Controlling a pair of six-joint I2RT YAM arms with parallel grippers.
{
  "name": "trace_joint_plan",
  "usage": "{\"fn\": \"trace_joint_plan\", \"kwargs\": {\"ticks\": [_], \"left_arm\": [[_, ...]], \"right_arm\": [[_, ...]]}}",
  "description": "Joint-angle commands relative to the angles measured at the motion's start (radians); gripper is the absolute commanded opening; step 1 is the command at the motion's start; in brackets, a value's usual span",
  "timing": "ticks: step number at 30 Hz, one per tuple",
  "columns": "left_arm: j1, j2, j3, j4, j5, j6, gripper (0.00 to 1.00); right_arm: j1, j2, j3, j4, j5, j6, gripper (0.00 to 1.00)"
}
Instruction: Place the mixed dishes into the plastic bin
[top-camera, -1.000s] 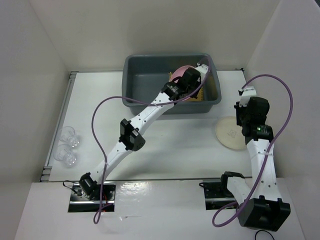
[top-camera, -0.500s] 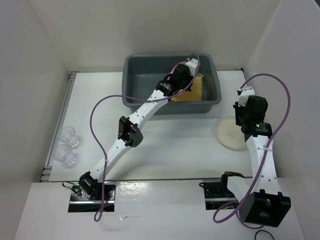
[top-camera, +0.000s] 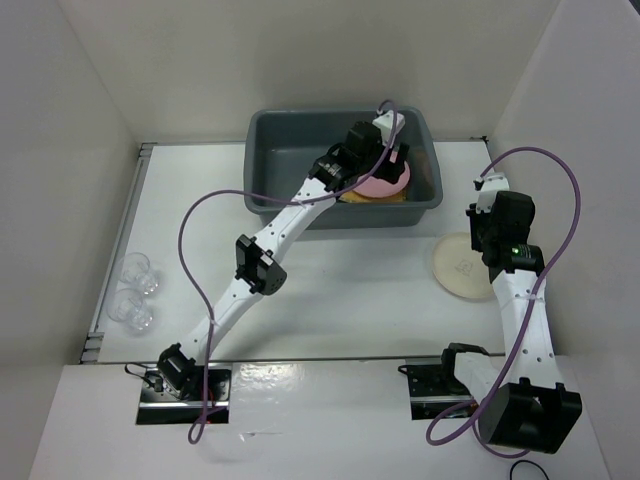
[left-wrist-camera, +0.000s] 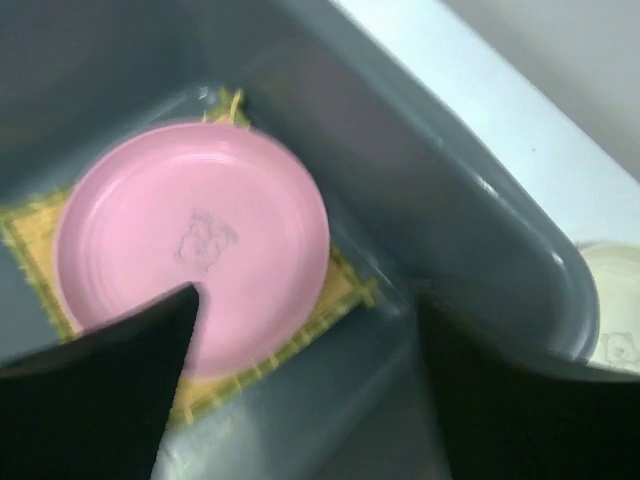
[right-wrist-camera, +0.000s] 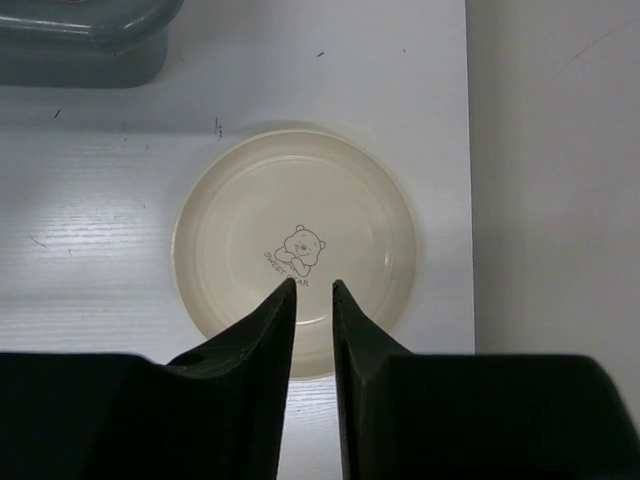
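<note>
On white table (top-camera: 340, 290), grey bin (top-camera: 330, 113), white walls (top-camera: 300, 50)

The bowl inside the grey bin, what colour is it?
The bowl is pink, lying on a yellow woven mat. It shows best in the left wrist view.

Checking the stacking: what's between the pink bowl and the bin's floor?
The yellow woven mat, under the pink bowl inside the bin; the left wrist view shows it.
</note>
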Motion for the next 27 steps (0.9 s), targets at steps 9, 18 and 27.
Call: {"fn": "trace_joint_plan", "kwargs": {"ticks": [9,18,27], "left_arm": [[-0.046,-0.475,0.004,-0.743,-0.246,-0.181,1.0],[-0.167,-1.092,-0.912,-0.576,-0.424,-0.225,1.0],[-0.113,-1.405,-1.482,-0.402,-0.31,-0.223,1.0]], "right_arm": [[-0.017,0.038,0.017,0.041,0.087,0.028,0.68],[-0.359,0.367,0.086,-0.129,-0.072,-0.257,0.76],[-0.568,0.609,0.04,-0.122,-0.118,-0.425,0.75]]}}
